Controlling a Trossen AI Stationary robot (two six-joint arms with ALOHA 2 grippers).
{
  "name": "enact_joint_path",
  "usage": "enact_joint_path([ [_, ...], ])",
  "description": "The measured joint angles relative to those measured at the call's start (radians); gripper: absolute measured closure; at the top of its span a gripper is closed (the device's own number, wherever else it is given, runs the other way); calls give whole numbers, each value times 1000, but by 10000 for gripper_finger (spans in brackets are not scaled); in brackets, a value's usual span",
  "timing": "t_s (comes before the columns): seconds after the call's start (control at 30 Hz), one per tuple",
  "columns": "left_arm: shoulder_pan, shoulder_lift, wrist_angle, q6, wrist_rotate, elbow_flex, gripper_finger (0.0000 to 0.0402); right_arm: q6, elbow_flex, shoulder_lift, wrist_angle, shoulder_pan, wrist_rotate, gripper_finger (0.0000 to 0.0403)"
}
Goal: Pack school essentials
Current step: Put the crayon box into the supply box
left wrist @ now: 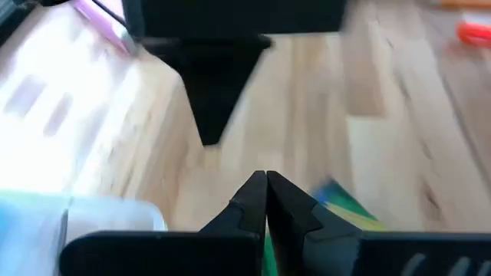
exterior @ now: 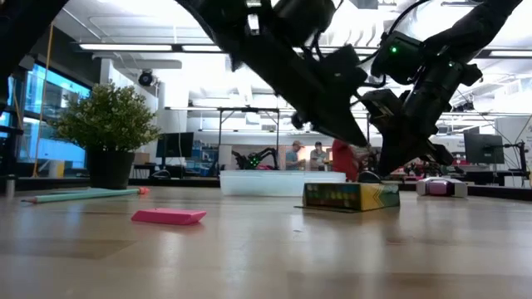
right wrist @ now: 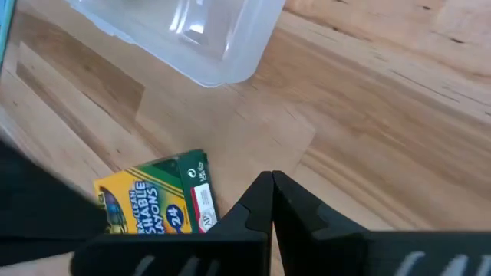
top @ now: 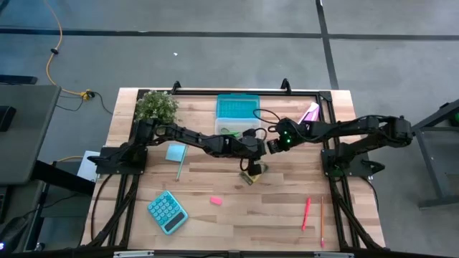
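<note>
You're hovering both grippers, left [left wrist: 266, 184] and right [right wrist: 272, 184], pinched closed and empty over the crayon box [top: 252, 174].

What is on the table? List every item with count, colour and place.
Plant: one, green, far left corner.
Bin: one, clear with teal lid, far middle.
Packet: one, pink and white, far right.
Note pad: one, light blue, left of centre.
Teal pen: one, beside the note pad.
Calculator: one, teal, near left.
Eraser: one, pink, near middle.
Crayon box: one, yellow and green, centre.
Pink-red pen: one, near right.
Pencil: one, thin, beside the pink-red pen.
Left gripper: dark, shut, above centre.
Right gripper: dark, shut, above centre.
</note>
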Motion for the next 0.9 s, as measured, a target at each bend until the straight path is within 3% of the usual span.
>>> enact_joint_path([
  [0.17,-28,-74,-135,-27,34,-31,401,-37,0,8,-9,0,-1,403],
  [0.4,-138,-181,78,-196,75,-315,402,-54,0,121,79,31,-45,403],
  [0.53,-202,-205,148,-294,57,-408,402,-53,0,191,123,56,-53,403],
  [0.9,-190,-66,197,-396,57,-338,401,-4,3,215,166,108,-28,403],
])
